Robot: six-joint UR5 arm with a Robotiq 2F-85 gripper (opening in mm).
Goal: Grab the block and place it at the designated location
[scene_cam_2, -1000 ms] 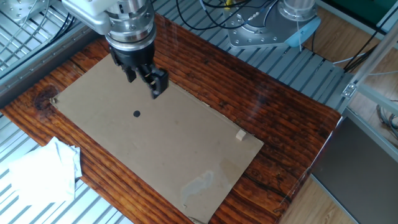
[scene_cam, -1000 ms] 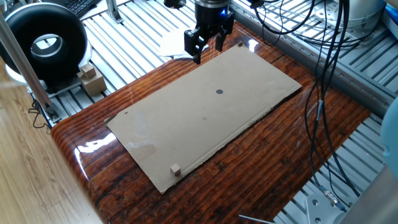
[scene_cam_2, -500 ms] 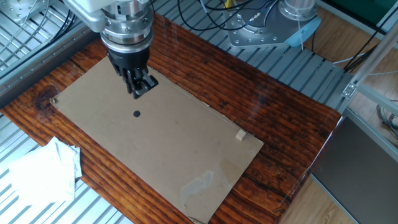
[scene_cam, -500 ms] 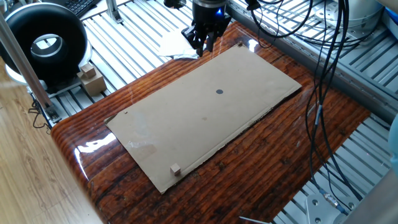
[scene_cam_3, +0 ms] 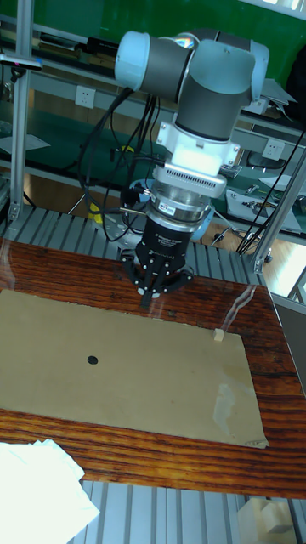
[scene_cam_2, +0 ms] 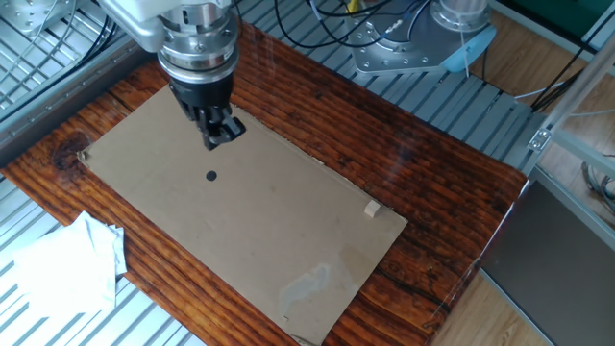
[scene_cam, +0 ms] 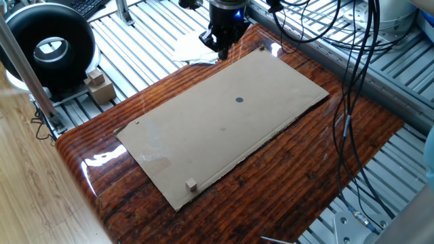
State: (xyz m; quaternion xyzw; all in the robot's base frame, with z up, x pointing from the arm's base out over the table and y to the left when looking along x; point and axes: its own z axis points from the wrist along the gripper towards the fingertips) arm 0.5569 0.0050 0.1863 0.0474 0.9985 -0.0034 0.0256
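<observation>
**Mia:** What has moved since a second ago?

**Ben:** The black two-finger gripper [scene_cam: 221, 53] was spread wide then; now its fingers are pressed together and it holds nothing; it has also slid a little toward the far edge of the flat brown cardboard sheet [scene_cam: 224, 122]; in the last half second it barely moved.

**Mia:** Where is it now?

**Ben:** In one fixed view it hangs over the sheet's edge at about 12 o'clock; in the other fixed view the gripper [scene_cam_2: 223, 134] is at about 11 o'clock of the sheet [scene_cam_2: 250, 216], just above the small dark grey round dot [scene_cam_2: 211, 175]; in the tall fixed view the gripper [scene_cam_3: 149, 295] points down near the sheet's [scene_cam_3: 127, 365] back edge.

**Mia:** And the tiny pale tan wooden cube?

**Ben:** The cube [scene_cam: 192, 184] has not moved; it sits on the sheet close to its edge at about 7 o'clock in one fixed view, well apart from the gripper; in the other fixed view the cube [scene_cam_2: 372, 210] is at about 3 o'clock; in the tall fixed view the cube [scene_cam_3: 218, 336] is at about 2 o'clock, by the back edge.

**Mia:** Is the dot covered?

**Ben:** No; the dot [scene_cam: 239, 100] is bare, well apart from the cube; the dot [scene_cam_3: 91, 359] shows at 9 o'clock in the tall fixed view; the sheet lies on a shiny dark red-brown wooden table [scene_cam: 325, 149]; a crumpled white cloth [scene_cam_2: 62, 264] lies by the table's edge.
</observation>
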